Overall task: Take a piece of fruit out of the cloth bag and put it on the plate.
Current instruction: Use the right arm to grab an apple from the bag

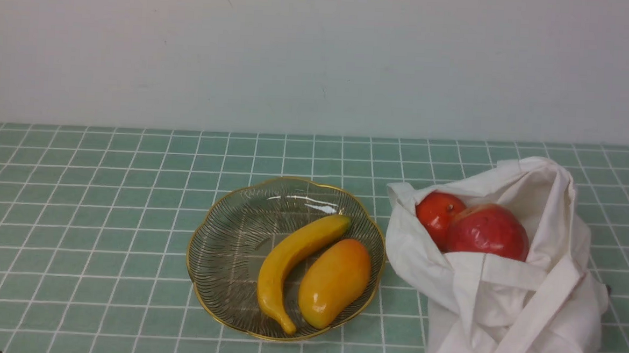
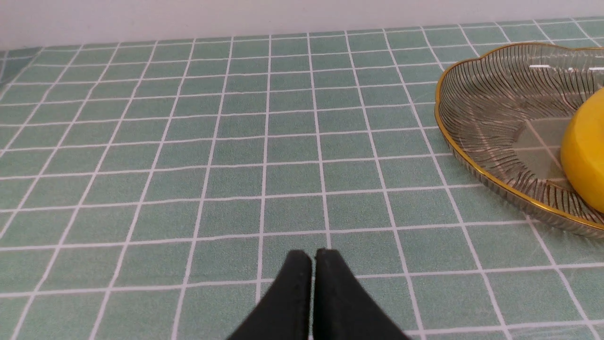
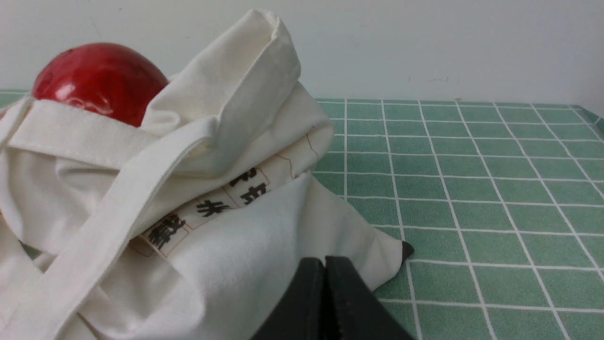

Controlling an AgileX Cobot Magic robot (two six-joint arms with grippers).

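The white cloth bag [image 1: 507, 294] slumps at the right of the table with its mouth open. A large deep-red apple [image 1: 487, 231], the piece of fruit, rests in that mouth and shows too in the right wrist view [image 3: 96, 80]. The clear ribbed plate [image 1: 225, 242] with a gold rim sits left of the bag; its rim [image 2: 453, 141] shows in the left wrist view. My left gripper [image 2: 313, 252] is shut and empty over bare tablecloth, left of the plate. My right gripper [image 3: 324, 259] is shut and empty, just in front of the bag's lower corner. Neither arm appears in the front view.
A banana [image 1: 291, 258] and a mango [image 1: 335, 282] lie on the plate's right half. A smaller orange-red fruit [image 1: 437, 212] sits in the bag beside the apple. The bag's strap [image 3: 108, 217] hangs across its front. A pale wall closes the table's far edge.
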